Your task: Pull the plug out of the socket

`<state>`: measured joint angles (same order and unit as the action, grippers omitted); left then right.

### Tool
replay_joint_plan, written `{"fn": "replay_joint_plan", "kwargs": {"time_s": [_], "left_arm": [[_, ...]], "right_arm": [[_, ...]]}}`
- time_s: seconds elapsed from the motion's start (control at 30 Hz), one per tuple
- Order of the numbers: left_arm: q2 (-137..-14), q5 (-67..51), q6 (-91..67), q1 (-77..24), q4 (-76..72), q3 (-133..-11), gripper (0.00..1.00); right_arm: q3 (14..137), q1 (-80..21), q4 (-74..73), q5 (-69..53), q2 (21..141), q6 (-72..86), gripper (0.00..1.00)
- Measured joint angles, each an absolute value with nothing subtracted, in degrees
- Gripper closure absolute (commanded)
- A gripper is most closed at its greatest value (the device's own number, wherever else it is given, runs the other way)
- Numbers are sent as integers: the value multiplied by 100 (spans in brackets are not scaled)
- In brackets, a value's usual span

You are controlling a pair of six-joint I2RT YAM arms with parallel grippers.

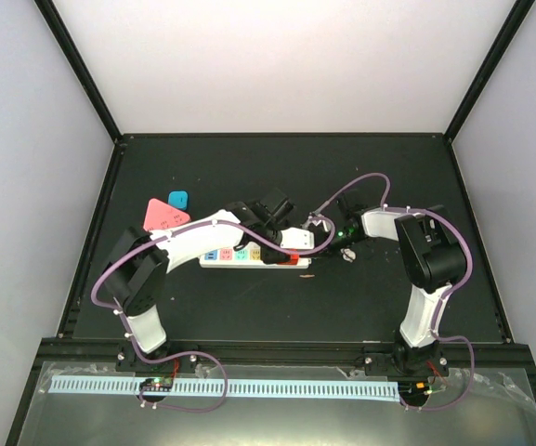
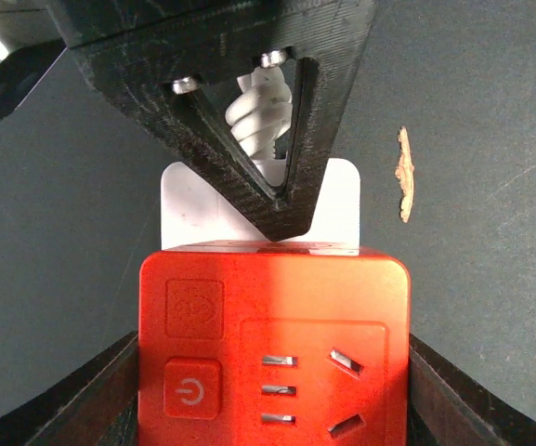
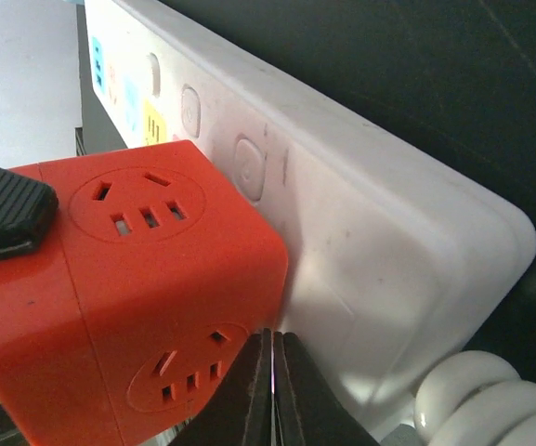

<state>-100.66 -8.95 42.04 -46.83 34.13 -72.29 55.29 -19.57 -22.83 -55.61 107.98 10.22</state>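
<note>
The socket, a long white power strip (image 1: 240,255) with pastel outlet faces, lies mid-table; its end shows in the left wrist view (image 2: 337,209) and right wrist view (image 3: 360,232). The plug, a red cube adapter (image 2: 272,344), sits on that end and also shows in the right wrist view (image 3: 128,288) and as a red edge from above (image 1: 293,262). My left gripper (image 2: 272,395) is shut on the red plug, one finger (image 2: 435,395) on each side. My right gripper (image 3: 273,372) is shut and empty, its tips pressed on the strip right beside the plug.
The strip's white twisted cord (image 3: 490,400) curls off its end behind my right gripper. A pink triangular piece (image 1: 163,216) and a small blue piece (image 1: 178,199) lie at the back left. A small white object (image 1: 349,253) lies right of the strip.
</note>
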Motion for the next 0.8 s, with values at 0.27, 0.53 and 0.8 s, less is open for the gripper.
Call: {"fn": "replay_joint_plan", "kwargs": {"time_s": [0.27,0.53,0.8], "left_arm": [[-10014,-982,4130,-4639,3481,-7234,76],[-9974,-1881,3721,-4351,3564,-7920,76],[-9636,-2084,3745,-4346,3708,-7955,77]], "right_arm": [[5596,-1988,-2296,-5507,10849,972,94],[5640,-2023,-2222,-5393,10849,921,94],[5658,-2025,-2215,-5387,10849,884,93]]}}
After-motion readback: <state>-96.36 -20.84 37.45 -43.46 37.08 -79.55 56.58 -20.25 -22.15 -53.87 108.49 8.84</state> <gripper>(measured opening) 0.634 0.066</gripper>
